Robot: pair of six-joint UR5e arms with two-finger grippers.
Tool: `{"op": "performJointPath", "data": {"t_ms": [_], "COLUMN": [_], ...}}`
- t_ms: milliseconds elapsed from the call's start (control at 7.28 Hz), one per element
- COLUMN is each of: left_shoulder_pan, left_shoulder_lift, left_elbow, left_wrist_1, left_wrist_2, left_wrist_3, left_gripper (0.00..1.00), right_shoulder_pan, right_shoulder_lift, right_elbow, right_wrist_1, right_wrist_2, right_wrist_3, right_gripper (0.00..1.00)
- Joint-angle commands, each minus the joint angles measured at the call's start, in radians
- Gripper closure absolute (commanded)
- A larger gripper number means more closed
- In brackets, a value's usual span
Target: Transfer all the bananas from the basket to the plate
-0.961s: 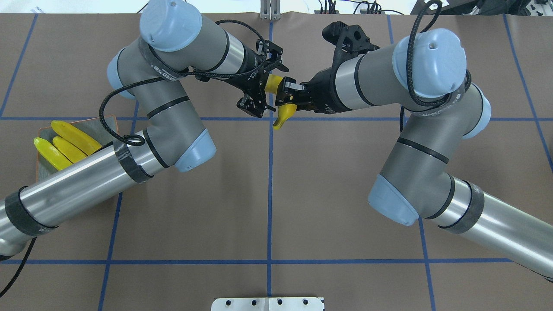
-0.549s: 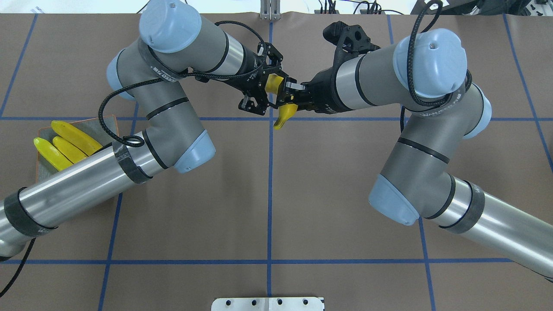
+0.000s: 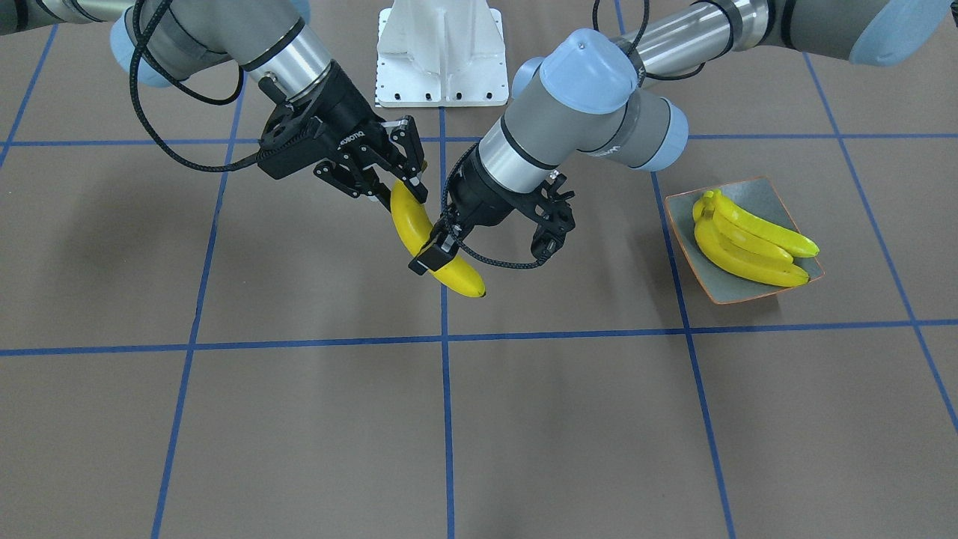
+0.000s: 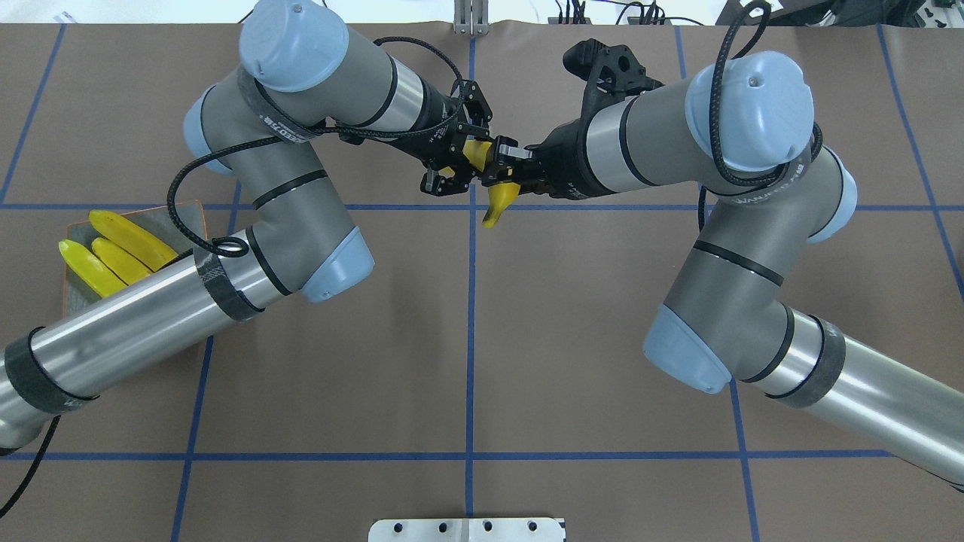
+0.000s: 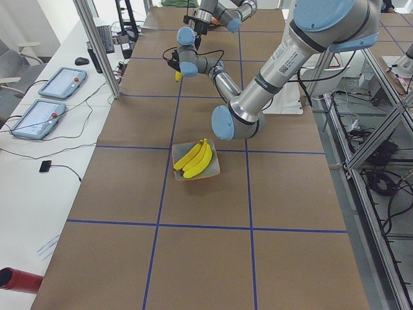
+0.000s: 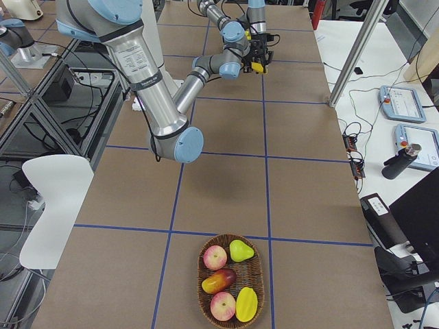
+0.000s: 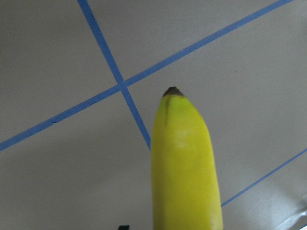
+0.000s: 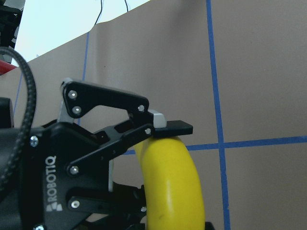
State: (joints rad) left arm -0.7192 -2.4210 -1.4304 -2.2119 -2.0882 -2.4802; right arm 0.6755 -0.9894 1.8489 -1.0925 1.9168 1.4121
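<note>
One yellow banana [image 3: 410,221] hangs in mid-air over the table's centre line, held at both ends. My right gripper [image 3: 400,183] is shut on its upper part. My left gripper [image 3: 456,258] is shut on its lower part, with one finger pad [image 8: 169,127] pressed on it. The banana also shows in the overhead view [image 4: 498,202], where the left gripper [image 4: 461,154] and right gripper [image 4: 501,169] meet. Three bananas [image 3: 741,247] lie on the grey-blue, orange-rimmed plate [image 3: 771,198], partly under my left arm in the overhead view [image 4: 120,245].
A wicker basket [image 6: 201,273] at the table's right end holds apples, a pear and other fruit; I see no banana in it. The white robot base [image 3: 441,45] is at the table's edge. Tablets [image 5: 61,81] and cables lie on a side bench.
My left gripper's fingers have moved in from wide open and closed on the banana. The right gripper has kept its hold and barely moved.
</note>
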Motion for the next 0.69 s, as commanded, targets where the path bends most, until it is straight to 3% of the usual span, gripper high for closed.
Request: {"op": "performJointPath", "data": {"t_ms": [0, 137, 549], "left_shoulder_pan": [-0.002, -0.002, -0.002], "left_shoulder_lift": [0.002, 0.003, 0.019], "left_elbow": [-0.005, -0.005, -0.005], "left_wrist_1": [0.000, -0.002, -0.008], "left_wrist_2": [-0.004, -0.004, -0.004], "left_wrist_3": [0.001, 0.003, 0.009], "left_gripper": [1.00, 1.00, 1.00], "right_shoulder_pan": [-0.001, -0.001, 0.004], "right_shoulder_lift": [0.008, 0.005, 0.006], "right_elbow": [0.010, 0.012, 0.016], "right_wrist_1": [0.000, 0.000, 0.002], "right_wrist_2": [0.005, 0.004, 0.008], "right_wrist_3": [0.007, 0.010, 0.010], "right_gripper": [0.08, 0.00, 0.00]}}
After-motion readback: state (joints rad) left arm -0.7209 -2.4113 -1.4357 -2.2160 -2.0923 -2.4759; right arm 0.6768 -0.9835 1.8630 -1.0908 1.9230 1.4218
